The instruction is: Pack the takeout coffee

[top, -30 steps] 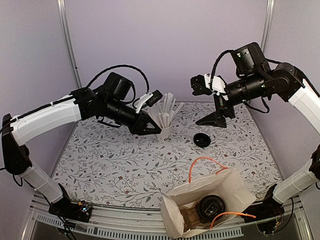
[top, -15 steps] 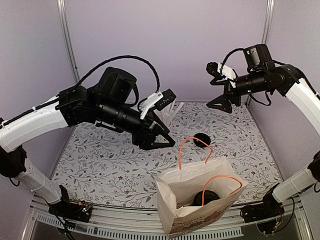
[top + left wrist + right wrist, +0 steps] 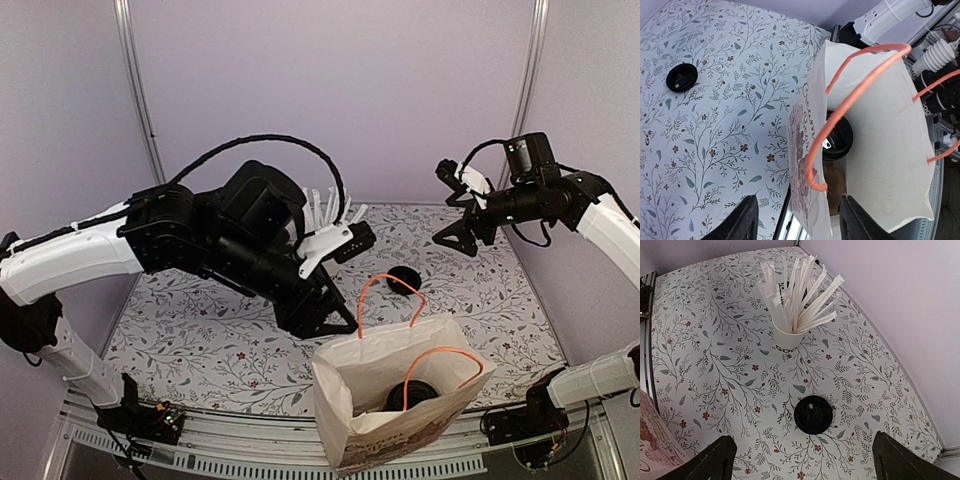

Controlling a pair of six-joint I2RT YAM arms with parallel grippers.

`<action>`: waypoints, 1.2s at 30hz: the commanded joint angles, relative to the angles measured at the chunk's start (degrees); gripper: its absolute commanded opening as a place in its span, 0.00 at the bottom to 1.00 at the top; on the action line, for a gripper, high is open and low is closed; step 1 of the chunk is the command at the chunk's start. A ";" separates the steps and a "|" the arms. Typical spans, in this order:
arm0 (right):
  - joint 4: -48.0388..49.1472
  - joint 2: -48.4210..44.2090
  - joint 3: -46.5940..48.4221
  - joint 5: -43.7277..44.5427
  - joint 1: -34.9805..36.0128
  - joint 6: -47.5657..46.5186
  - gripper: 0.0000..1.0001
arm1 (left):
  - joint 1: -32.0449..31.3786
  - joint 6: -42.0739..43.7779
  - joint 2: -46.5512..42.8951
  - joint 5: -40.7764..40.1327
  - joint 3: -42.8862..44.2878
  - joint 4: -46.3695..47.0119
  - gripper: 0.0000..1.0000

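A white cup of wrapped sticks (image 3: 788, 342) stands near a loose black lid (image 3: 813, 414) on the floral cloth (image 3: 715, 365).

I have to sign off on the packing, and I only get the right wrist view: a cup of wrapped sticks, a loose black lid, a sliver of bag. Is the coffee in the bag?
Observer: Yes. The takeout coffee sits at the bottom of the paper bag, with its black lid on.
Operator: Is the bag standing or tipped over?
Observer: Standing at the near edge of the table, mouth open, with both orange handles arching free above it.
Operator: Where is the left arm?
Observer: The left pincer hangs by the bag's left rim, jaws apart and holding nothing.
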 commanded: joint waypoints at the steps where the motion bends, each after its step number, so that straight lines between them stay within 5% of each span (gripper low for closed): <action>1: 2.41 -0.98 -1.07 0.04 -0.43 1.19 0.99 | -0.57 0.02 3.36 1.38 2.72 -1.50 0.55; 6: 2.50 -0.57 -1.25 -0.09 -0.47 1.03 0.99 | -0.49 0.56 5.92 4.76 4.21 -3.30 0.43; 11: 3.21 0.06 -2.03 -0.59 -0.48 1.04 0.99 | 0.16 1.25 7.67 5.30 6.23 -5.60 0.06; 13: 3.54 0.24 -2.30 -0.64 -0.48 0.95 0.99 | 0.43 1.60 7.42 4.66 6.86 -6.17 0.01; 25: 5.02 3.26 -2.28 -0.81 -0.48 0.57 0.99 | 5.42 7.13 0.58 -16.36 9.84 -14.15 0.00; 36: 5.40 4.91 -2.91 -1.08 -0.48 0.66 0.99 | 4.86 10.98 -2.12 -28.33 0.03 -9.11 0.00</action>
